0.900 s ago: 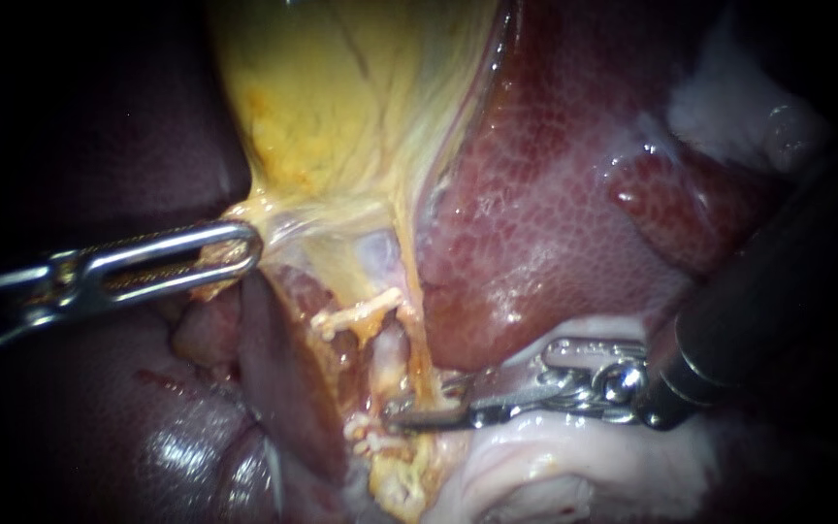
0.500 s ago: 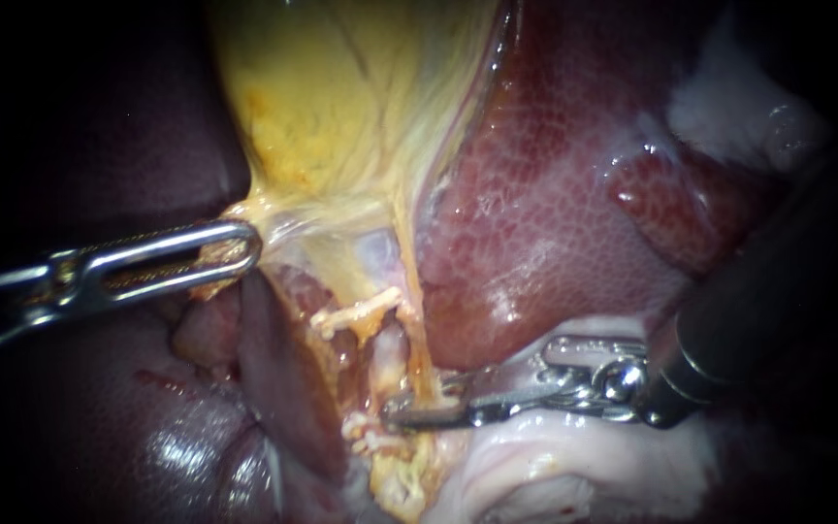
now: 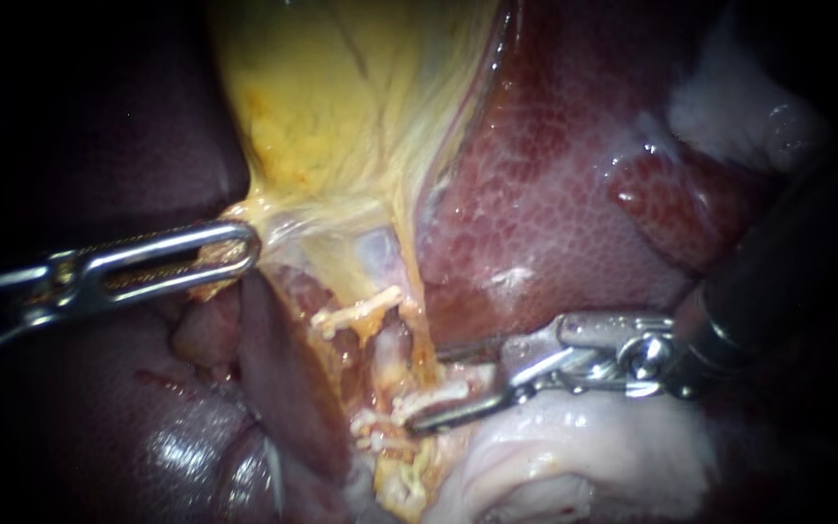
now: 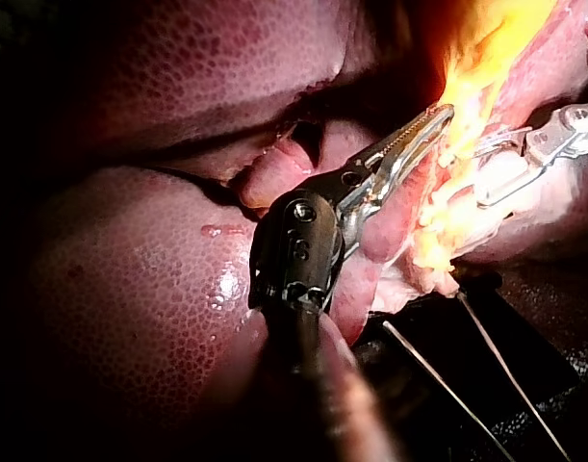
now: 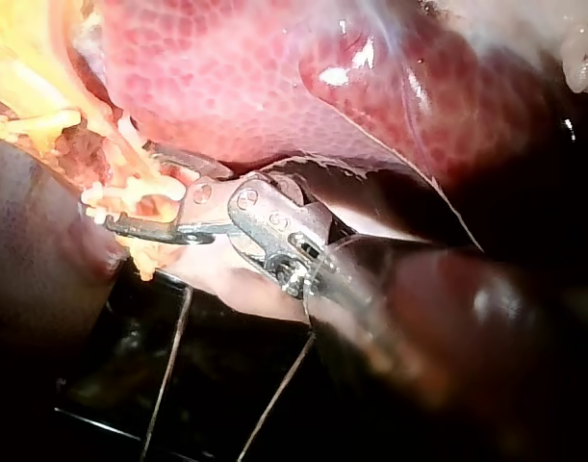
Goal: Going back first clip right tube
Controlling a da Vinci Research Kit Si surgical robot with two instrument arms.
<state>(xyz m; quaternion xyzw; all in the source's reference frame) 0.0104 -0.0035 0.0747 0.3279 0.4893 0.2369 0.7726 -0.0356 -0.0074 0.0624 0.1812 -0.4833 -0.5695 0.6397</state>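
Our left instrument (image 3: 233, 248) comes in from the left. Its jaws are pinched on the yellow bottom edge of the gallbladder (image 3: 341, 107) and hold it out to the side, so the thin skin there is stretched tight. Our right instrument (image 3: 427, 390) comes in from the right, low down, between the red liver (image 3: 555, 223) and a lump of pale tissue (image 3: 574, 456). Its jaws stand apart with a clear gap and grip nothing. Between them lies what we take to be the clip (image 3: 435, 396), a small white knobbly strip across the foot of a pale tube (image 3: 390, 347). We think this is the right tube, but we cannot be sure. We judge that the step in hand is to pull the right instrument away and leave the clip where it is. Things could go wrong here. The clip sits right between the open jaws, so a jaw that catches on it on the way out could tug it loose or tear the thin tube. If the jaws close, they could crush it. The upper jaw lies close under the liver, so a lift could scrape that soft surface. If the left instrument lets go or pulls harder, the tube would shift against the jaws.
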